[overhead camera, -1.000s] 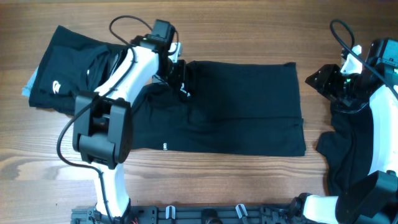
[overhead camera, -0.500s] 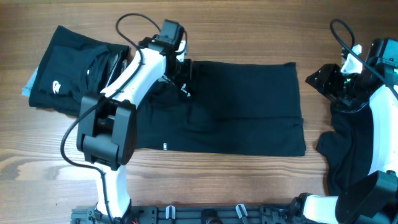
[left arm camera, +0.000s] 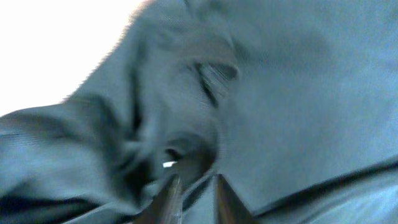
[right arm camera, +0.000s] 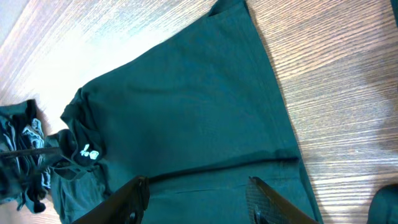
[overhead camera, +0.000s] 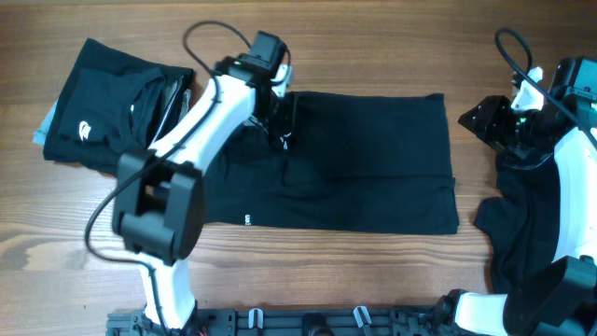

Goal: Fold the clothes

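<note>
No legible text; only a small white logo [overhead camera: 84, 130] on the clothes [overhead camera: 373, 159]

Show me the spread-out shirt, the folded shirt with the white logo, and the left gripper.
spread-out shirt [overhead camera: 373, 159], overhead view, middle of its flat body.
folded shirt [overhead camera: 93, 98], overhead view, top layer above the logo.
left gripper [left arm camera: 196, 180], left wrist view, midway between its fingertips.

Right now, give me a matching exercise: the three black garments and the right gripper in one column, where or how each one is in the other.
1. middle shirt
2. left pile
3. right garment
4. right gripper

A. open, holding nothing
B. partly under the right arm
C. spread flat at the table's centre
D. bunched, white logo showing

Pairs: 1-C, 2-D, 3-B, 4-A
</note>
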{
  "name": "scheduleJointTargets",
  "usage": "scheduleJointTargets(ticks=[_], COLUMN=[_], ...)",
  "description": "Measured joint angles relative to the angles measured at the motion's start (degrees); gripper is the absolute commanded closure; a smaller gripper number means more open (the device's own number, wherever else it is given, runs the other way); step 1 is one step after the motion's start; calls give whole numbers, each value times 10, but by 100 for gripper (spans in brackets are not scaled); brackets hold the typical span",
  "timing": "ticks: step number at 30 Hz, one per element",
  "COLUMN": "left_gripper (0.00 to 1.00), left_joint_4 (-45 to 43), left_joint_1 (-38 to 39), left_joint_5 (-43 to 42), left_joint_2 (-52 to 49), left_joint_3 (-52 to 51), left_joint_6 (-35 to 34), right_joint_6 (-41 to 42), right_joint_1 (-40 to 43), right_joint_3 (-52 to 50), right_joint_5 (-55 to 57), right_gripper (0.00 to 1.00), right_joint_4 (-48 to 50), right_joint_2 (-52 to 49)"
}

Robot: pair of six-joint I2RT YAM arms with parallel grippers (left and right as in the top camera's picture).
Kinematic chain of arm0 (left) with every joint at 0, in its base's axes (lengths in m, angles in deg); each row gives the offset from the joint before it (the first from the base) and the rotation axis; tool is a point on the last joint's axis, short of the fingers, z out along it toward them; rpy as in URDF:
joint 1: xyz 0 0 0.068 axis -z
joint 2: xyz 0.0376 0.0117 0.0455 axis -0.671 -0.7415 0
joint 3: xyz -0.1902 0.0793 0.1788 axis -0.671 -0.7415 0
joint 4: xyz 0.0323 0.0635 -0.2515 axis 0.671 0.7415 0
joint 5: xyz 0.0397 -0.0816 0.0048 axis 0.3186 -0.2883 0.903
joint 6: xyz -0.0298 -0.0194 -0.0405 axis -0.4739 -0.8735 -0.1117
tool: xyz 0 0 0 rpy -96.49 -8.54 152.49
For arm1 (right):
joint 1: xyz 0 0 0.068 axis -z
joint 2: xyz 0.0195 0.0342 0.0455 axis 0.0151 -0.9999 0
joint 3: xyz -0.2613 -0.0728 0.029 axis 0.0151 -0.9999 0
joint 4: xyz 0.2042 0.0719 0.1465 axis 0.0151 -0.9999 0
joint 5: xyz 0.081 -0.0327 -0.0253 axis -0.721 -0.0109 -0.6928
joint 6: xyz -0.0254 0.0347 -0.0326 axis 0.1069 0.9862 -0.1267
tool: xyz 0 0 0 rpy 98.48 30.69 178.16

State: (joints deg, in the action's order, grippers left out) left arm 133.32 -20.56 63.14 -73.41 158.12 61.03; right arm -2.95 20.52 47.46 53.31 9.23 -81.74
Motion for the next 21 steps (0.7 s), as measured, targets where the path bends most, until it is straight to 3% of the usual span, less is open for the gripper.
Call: scheduleJointTargets(ticks=[1,7,14,21], left_gripper=[51,41,47,56], left_joint_4=[-1,-9,-9,-36], left_joint_1=[-10,-52,-50,-50], left_joint_5=[14,-4,-116,-138], left_joint_2=[17,23,-52,-73], left_joint_3=[0,5,5,5], left_joint_6=[-1,41,151,192], right_joint_6=[0,0,0,0], right_joint_1=[0,0,0,0], right_joint_3=[0,0,0,0], right_joint_5=[0,0,0,0], right_gripper=[45,45,45,45], right_joint_4=[0,0,0,0], right_joint_2=[0,0,0,0])
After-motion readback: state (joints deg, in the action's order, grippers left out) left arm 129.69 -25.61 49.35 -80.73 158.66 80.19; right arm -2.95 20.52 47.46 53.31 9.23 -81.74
